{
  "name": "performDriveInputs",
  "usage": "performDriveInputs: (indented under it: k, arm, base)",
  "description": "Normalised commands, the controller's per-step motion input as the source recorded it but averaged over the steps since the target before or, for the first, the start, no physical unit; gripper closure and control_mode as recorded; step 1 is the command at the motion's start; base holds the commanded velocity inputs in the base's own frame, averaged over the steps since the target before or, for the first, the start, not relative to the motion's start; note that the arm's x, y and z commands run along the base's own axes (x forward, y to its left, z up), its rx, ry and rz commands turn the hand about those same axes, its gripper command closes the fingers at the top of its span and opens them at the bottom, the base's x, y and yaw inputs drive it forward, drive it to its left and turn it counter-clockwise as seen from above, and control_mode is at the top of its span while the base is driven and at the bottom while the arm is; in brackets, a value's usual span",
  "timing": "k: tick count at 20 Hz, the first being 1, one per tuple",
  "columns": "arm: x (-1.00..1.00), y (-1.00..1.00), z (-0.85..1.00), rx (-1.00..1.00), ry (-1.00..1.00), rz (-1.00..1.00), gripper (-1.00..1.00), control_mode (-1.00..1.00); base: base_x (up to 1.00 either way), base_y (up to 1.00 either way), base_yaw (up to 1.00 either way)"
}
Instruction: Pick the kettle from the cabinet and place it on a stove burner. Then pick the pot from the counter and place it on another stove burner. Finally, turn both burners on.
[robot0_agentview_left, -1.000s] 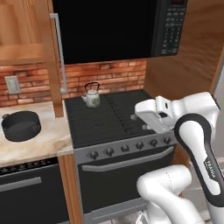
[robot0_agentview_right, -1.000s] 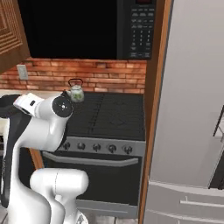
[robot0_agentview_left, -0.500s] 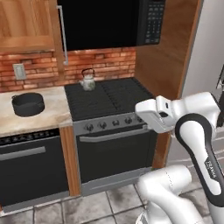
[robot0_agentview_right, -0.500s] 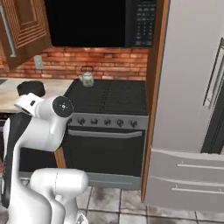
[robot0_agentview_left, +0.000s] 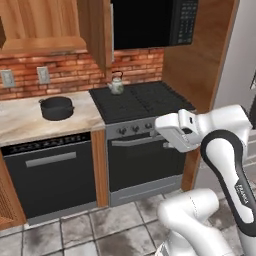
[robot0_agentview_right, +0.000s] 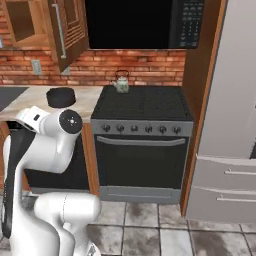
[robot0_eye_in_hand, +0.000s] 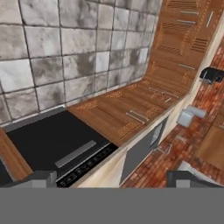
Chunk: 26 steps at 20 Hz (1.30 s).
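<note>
The kettle (robot0_agentview_left: 116, 85) (robot0_agentview_right: 121, 84), whitish with a black arched handle, stands on the back left burner of the black cooktop (robot0_agentview_left: 145, 101) (robot0_agentview_right: 150, 104). On the beige counter (robot0_agentview_left: 20, 125) (robot0_agentview_right: 32, 97) left of the stove sits the dark pot (robot0_agentview_left: 56, 107) (robot0_agentview_right: 61, 96). Above the counter, the wooden cabinet (robot0_agentview_left: 37, 25) (robot0_agentview_right: 22, 20) stands open. My gripper (robot0_eye_in_hand: 113, 180) is open with nothing between its fingertips (robot0_eye_in_hand: 38, 178). It hangs in front of the stove, away from both the pot and the kettle, and looks down at floor tiles and lower cabinet fronts.
The open cabinet door (robot0_agentview_left: 102, 30) (robot0_agentview_right: 67, 27) juts out over the counter's right end. A black microwave (robot0_agentview_left: 150, 22) hangs above the stove, whose knobs (robot0_agentview_right: 140, 128) line its front. A black dishwasher (robot0_agentview_left: 50, 170) sits under the counter. A grey fridge (robot0_agentview_right: 230, 125) stands at the right.
The whole picture has shifted: the base has driven left and back from the stove, bringing more counter into view. Kettle and pot stay put. The gripper remains open.
</note>
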Motion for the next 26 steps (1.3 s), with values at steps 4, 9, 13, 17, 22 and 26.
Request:
performDriveInputs:
  k: [4,9,13,17,22,26]
  arm:
    - [0.0,0.0,0.0,0.0,0.0,0.0,-1.0,1.0]
    - [0.0,0.0,0.0,0.0,0.0,0.0,-1.0,1.0]
    - [0.0,0.0,0.0,0.0,0.0,0.0,-1.0,1.0]
    - [0.0,0.0,0.0,0.0,0.0,0.0,-1.0,1.0]
    - [0.0,0.0,0.0,0.0,0.0,0.0,-1.0,1.0]
    - [0.0,0.0,0.0,0.0,0.0,0.0,-1.0,1.0]
  base:
    - [-0.23,0.86,-0.12]
    - [-0.11,0.8,-0.14]
    - [0.0,0.68,-0.19]
    - [0.14,0.48,-0.24]
    - [0.32,0.44,-0.29]
    - [0.3,0.53,-0.3]
